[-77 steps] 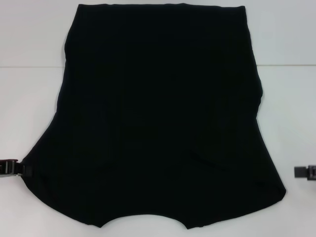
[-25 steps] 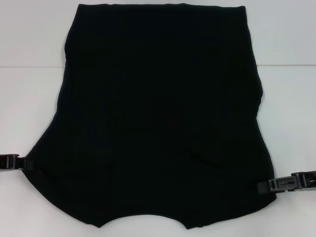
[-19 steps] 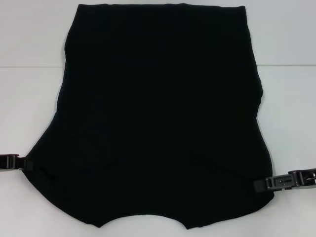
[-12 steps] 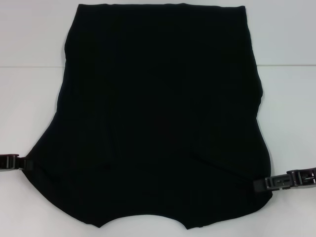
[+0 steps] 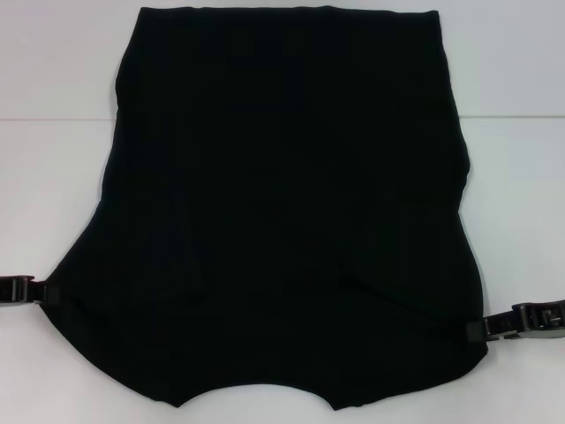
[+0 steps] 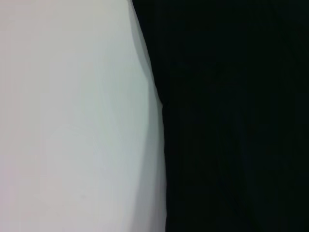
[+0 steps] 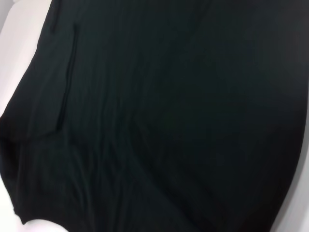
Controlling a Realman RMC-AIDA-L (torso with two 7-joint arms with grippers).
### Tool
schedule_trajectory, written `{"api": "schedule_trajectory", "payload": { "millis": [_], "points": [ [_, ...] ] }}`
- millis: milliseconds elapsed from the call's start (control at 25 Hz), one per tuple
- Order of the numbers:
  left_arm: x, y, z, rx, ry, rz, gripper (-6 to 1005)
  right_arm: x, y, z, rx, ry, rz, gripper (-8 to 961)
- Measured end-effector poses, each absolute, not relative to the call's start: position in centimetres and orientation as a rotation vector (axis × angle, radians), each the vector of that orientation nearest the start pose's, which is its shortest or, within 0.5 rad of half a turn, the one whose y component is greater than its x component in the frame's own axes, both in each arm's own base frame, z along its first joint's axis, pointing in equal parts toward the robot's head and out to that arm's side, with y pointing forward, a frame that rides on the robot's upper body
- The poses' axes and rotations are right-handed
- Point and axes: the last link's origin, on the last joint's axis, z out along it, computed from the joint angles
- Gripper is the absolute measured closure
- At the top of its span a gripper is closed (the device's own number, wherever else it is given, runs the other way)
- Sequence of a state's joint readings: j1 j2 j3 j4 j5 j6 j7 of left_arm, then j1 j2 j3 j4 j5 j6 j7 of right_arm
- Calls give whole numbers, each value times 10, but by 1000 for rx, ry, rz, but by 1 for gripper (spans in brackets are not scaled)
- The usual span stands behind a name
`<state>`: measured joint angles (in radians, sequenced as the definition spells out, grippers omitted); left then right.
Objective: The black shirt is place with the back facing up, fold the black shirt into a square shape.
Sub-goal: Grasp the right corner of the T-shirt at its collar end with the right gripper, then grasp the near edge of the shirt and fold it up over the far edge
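The black shirt [image 5: 287, 212] lies flat on the white bench [image 5: 512, 177], between both end effectors. The left end effector [image 5: 42, 292] and right end effector [image 5: 481, 329] each touch a sleeve edge; whether either grips the cloth, I cannot tell.

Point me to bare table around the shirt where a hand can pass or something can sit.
Bare white table lies left of the black shirt, above the left gripper, and on the right above the right gripper. Thin strips flank the far hem. Crowded: the shirt covers the middle and runs to the near edge, with both grippers at its sleeve edges.
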<state>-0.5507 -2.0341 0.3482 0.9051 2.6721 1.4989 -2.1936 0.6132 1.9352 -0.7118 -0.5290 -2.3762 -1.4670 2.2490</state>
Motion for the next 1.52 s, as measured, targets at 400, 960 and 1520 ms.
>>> {"api": "schedule_trajectory", "payload": {
  "millis": [400, 960, 1520],
  "points": [
    [-352, 327, 80, -2099, -1636, -158, 972, 316, 336, 16, -2391, 1798, 155, 818],
    [-346, 308, 95, -2130, -1656, -282, 971, 327, 319, 25, -2417, 1754, 233, 922],
    [-343, 243, 100, -2308, -1698, -511, 972, 361, 252, 53, -2467, 1665, 517, 922]
  ]
}}
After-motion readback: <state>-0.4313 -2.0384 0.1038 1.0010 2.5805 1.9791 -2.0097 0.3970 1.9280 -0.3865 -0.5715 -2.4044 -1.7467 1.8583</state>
